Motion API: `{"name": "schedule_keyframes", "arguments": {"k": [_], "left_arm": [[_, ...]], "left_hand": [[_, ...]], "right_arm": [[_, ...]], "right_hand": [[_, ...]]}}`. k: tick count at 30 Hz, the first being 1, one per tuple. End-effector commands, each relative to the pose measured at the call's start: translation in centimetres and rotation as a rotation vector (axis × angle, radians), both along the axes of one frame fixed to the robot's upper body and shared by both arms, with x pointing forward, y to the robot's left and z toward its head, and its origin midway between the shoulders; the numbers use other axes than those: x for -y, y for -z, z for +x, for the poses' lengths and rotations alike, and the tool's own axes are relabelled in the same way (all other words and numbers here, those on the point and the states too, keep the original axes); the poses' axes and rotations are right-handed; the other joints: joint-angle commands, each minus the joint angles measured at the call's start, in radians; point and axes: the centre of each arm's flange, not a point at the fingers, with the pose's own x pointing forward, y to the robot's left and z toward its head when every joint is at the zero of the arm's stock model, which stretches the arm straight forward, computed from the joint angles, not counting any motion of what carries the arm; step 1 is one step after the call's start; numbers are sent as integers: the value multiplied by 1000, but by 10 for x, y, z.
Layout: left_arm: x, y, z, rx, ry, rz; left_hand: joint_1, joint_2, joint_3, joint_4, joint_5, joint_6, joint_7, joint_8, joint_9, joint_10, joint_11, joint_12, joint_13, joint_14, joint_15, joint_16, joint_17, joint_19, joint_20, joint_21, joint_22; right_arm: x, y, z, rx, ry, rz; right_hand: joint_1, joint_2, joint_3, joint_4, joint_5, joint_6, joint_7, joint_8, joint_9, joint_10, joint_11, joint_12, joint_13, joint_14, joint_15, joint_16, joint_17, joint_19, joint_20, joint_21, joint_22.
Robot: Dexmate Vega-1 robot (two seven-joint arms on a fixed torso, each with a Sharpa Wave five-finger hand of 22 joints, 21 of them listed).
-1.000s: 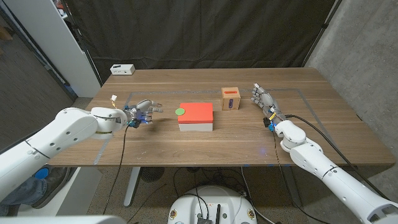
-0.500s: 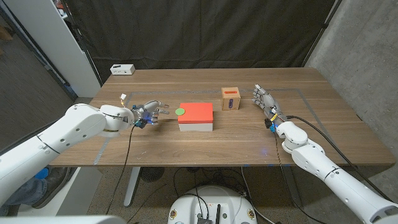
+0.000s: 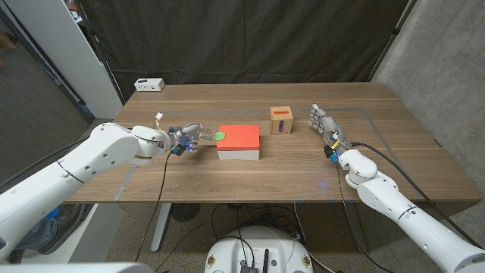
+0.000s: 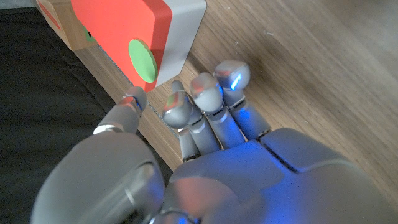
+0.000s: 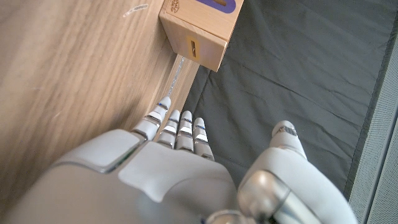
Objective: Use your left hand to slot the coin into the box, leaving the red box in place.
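A green coin [image 3: 220,136] lies on the left end of the red box's [image 3: 240,139] top; the box has a white base. In the left wrist view the coin [image 4: 142,60] shows on the red box [image 4: 121,32] just beyond my fingertips [image 4: 179,107]. My left hand [image 3: 187,138] is shut, just left of the red box and close to the coin without touching it. A small wooden box [image 3: 281,120] with a red slot label stands right of the red box, also seen as the wooden box [image 5: 199,23]. My right hand [image 3: 323,125] stands open right of it.
A small white device [image 3: 149,84] sits at the table's back left corner. Dark curtains hang behind the table. A taped outline runs along the table's right part [image 3: 379,125].
My left hand has moved right along the table, from well left of the red box to right beside its left end near the coin. The right hand has stayed put.
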Motion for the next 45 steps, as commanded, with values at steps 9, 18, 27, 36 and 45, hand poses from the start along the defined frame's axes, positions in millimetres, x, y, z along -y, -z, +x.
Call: {"name": "schedule_keyframes", "arguments": {"k": [9, 18, 27, 36, 45], "left_arm": [[14, 0, 5, 0, -14, 50], [18, 0, 7, 7, -48, 113], [22, 1, 8, 12, -34, 115], [27, 6, 11, 3, -12, 108], [33, 7, 16, -6, -21, 123]], "left_hand": [[31, 6, 2, -1, 8, 30, 14, 7, 4, -7, -5, 7, -3, 3, 1, 11, 3, -9, -37, 13, 3], [28, 1, -8, 6, 6, 33, 11, 7, 5, -3, -5, 13, -5, 4, 2, 13, 6, -12, -37, 20, 2], [0, -15, -27, 14, 0, 40, 6, 8, 5, -1, -5, 19, -10, 1, 2, 10, 9, -18, -36, 19, -7], [-25, -16, -32, 16, -2, 39, 5, 6, 5, -6, -6, 24, -13, 0, 2, 5, 10, -12, -37, 23, -6], [-21, -5, -23, 10, 1, 37, 7, 6, 6, -7, -5, 26, -18, -1, 2, 6, 15, -11, -37, 23, -8]], "right_arm": [[2, 4, -3, -3, 4, 3], [3, 7, -3, -6, 0, 5], [5, 8, -4, -13, 5, 9], [8, 10, -6, -17, 10, 11], [13, 9, -6, -7, 10, 10]], "right_hand": [[-2, 8, 2, -3, -3, 10, 16, 10, 3, 14, 0, 6, 3, 9, 0, 4, 2, 10, 1, -3, 6], [-3, 8, 2, -4, -3, 13, 15, 10, 4, 19, 2, 7, 3, 11, 0, 5, 1, 14, 3, -3, 6], [-3, 8, 2, -4, -3, 15, 13, 10, 4, 25, 3, 9, 4, 13, 0, 5, 0, 16, 4, -4, 6], [-4, 8, 2, -4, -3, 19, 12, 10, 4, 30, 4, 10, 4, 14, 0, 5, -1, 17, 5, -5, 6], [-4, 8, 2, -4, -3, 21, 11, 10, 4, 35, 3, 10, 4, 17, 2, 5, -1, 18, 6, -6, 6]]}}
